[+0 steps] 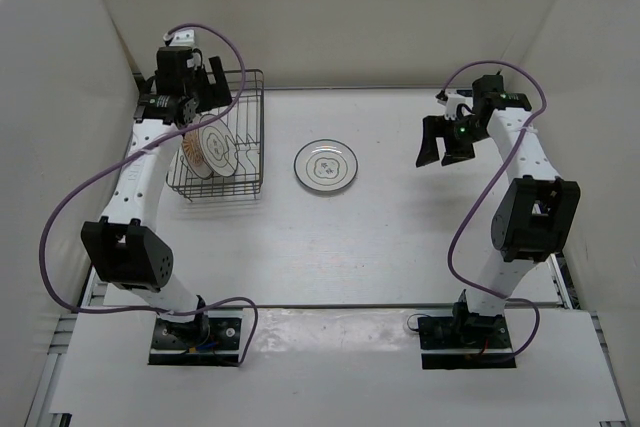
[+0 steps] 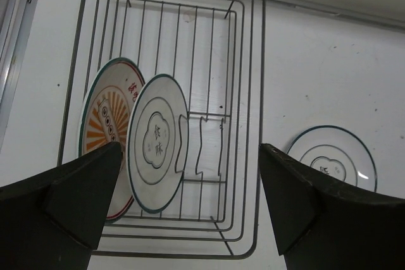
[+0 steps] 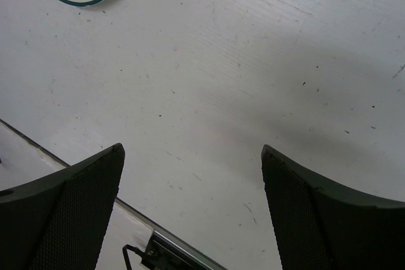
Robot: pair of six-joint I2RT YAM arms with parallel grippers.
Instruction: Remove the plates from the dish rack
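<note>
Wire dish rack (image 2: 209, 55) — sunburst plate (image 2: 101, 118), ringed plate (image 2: 155, 143) upright | third plate (image 2: 329, 153) outside

White walls (image 1: 330, 7), white table (image 1: 380, 247)

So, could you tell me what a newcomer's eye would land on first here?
The wire dish rack at the table's far left, holding an upright orange sunburst plate and a grey-patterned plate. A third plate lies flat mid-table; the open left gripper hovers above the rack.
</note>
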